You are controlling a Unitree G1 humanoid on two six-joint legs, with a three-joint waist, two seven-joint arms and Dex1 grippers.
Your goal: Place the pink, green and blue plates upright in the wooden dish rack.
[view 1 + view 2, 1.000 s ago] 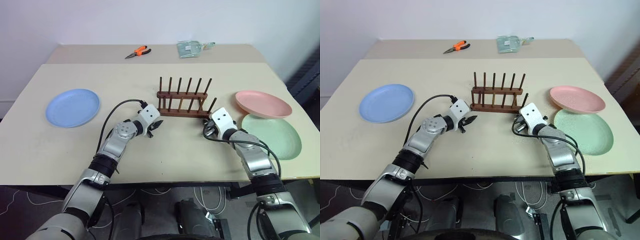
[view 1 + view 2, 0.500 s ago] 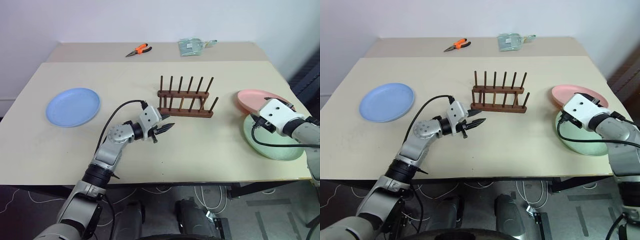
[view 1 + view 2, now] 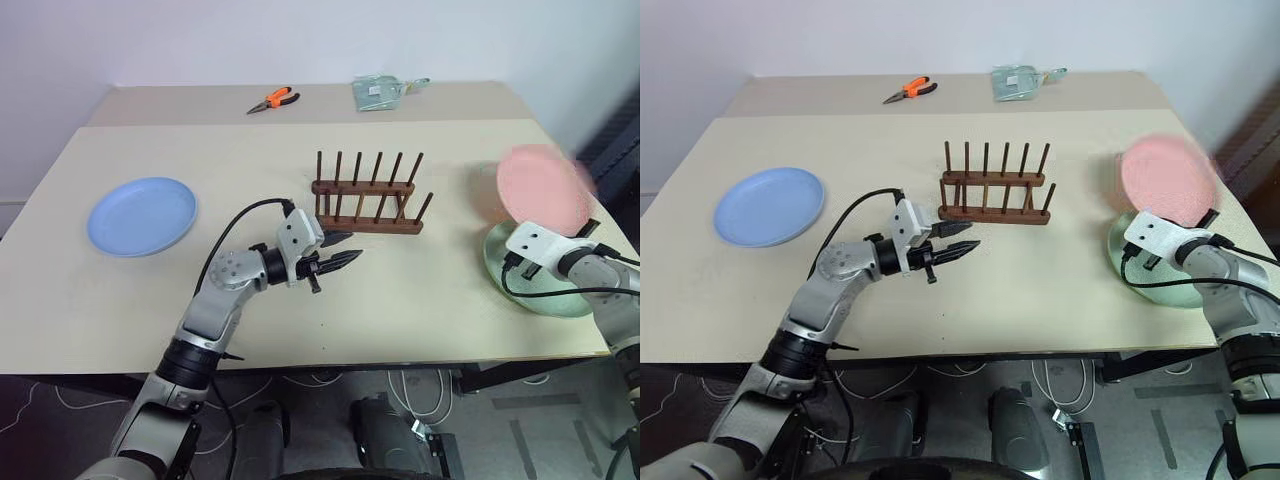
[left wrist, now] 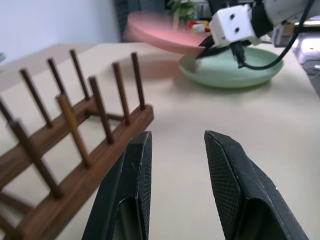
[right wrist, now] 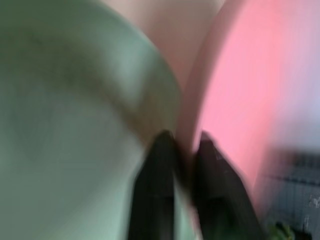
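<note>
Three plates are on or above the tan table (image 3: 400,290), and none of them stands in the wooden dish rack (image 3: 364,196), which sits empty near the table's middle with its thin pegs upright. The blue plate (image 3: 142,215) lies flat at about nine o'clock from the rack, well apart from it. The green plate (image 3: 535,282) lies flat near the table's edge at about four o'clock from the rack. The pink plate (image 3: 541,187) is lifted off the table and tipped up on edge, its face turned toward the camera and blurred; it hangs just above the far side of the green plate, at three o'clock from the rack.

The right gripper (image 5: 184,150) is clamped on the lower rim of the pink plate, its two black fingers pinched together with the rim between them, right over the green plate. The left gripper (image 3: 338,250) hovers level just in front of the rack, at about seven o'clock from it, pointing toward the right side of the table; its fingers (image 4: 132,175) are apart with nothing between them.

Orange-handled pliers (image 3: 272,100) and a clear packet (image 3: 382,93) lie at the table's far edge, at roughly eleven and twelve o'clock from the rack.
</note>
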